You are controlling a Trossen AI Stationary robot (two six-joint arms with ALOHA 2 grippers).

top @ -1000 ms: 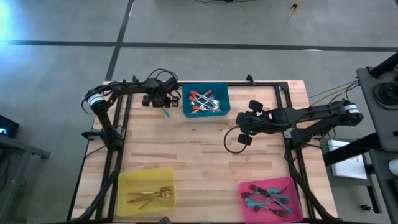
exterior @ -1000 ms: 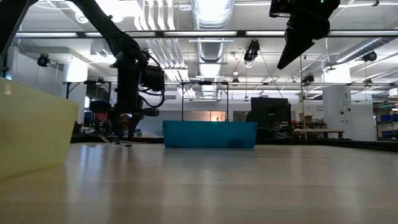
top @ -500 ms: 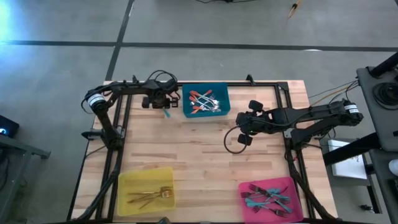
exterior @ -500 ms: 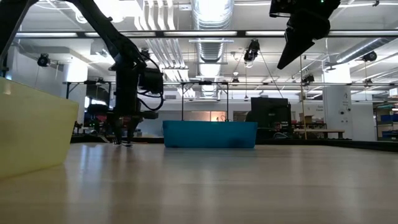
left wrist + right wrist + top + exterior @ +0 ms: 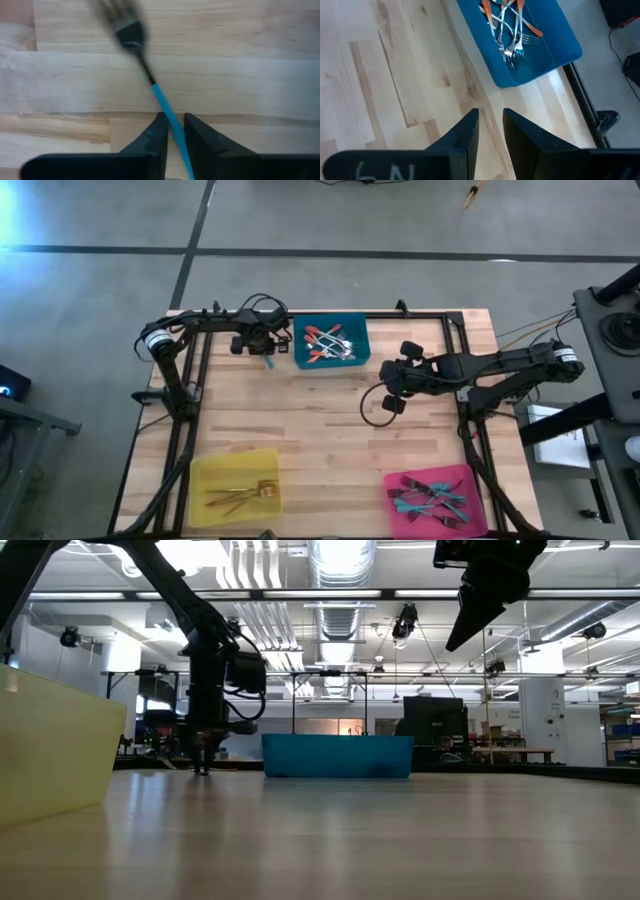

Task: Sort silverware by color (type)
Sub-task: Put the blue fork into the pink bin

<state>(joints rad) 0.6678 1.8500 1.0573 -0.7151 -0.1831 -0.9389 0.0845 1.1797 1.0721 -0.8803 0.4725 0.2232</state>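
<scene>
1. Writing on the right gripper (image 5: 490,122) body is partly cut off, unreadable.
2. Left gripper (image 5: 172,127), jaws closing around a teal-handled fork (image 5: 150,82), beside the blue bin (image 5: 330,342).
3. Right jaws slightly apart, empty, above the worktop (image 5: 300,410).

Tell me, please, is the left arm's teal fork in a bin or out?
Out: the left gripper is closing around the teal fork on bare wood, beside the blue bin.

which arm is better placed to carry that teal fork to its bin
Left. Its fingers are already closing around the teal fork beside the blue bin. The right gripper hovers empty mid-table.
</scene>
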